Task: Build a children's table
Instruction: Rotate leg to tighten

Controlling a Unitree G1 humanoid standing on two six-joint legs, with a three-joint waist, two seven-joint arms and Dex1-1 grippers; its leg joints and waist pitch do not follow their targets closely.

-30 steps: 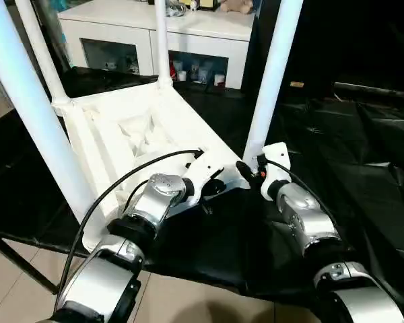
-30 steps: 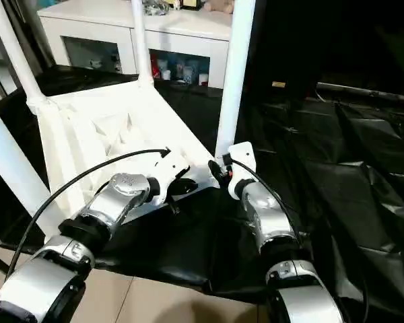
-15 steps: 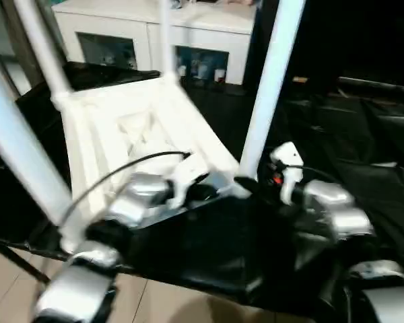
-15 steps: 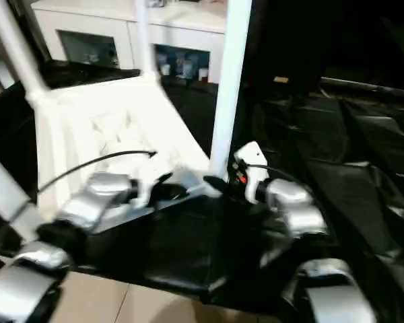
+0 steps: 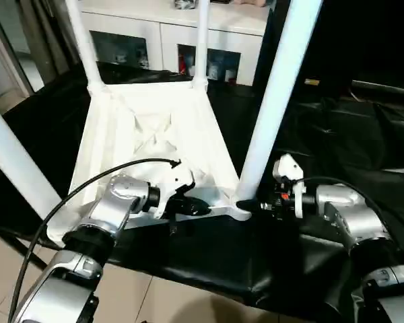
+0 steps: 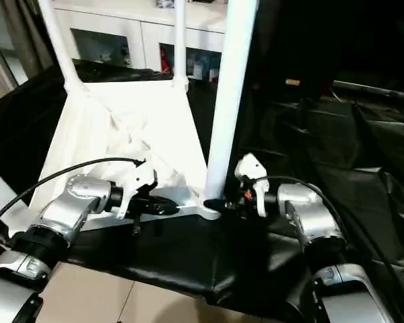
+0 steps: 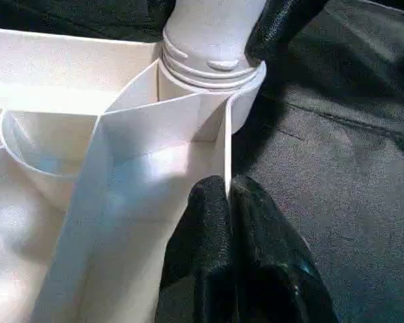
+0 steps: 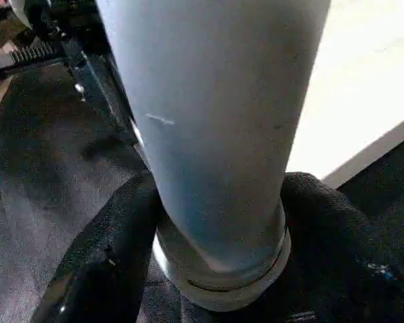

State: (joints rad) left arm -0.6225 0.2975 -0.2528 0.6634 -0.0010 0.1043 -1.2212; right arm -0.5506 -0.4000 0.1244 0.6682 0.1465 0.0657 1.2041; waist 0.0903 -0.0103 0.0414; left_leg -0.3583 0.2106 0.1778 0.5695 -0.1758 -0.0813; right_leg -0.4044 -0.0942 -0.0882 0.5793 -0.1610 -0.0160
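On the black-draped surface [image 5: 209,249], upturned tabletop [image 5: 148,128] with legs upright. From the head: right gripper [image 5: 254,204], a second ago already at the near-corner leg [image 5: 273,101], still beside its base. At the left wrist: left gripper [image 7: 227,202] pinching the tabletop's rim. At the right wrist: fingers [image 8: 101,269] clasping the leg's base.

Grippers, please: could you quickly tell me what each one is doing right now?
Left gripper: shut on the tabletop's edge wall.
Right gripper: shut on the near-right leg, low by its socket.
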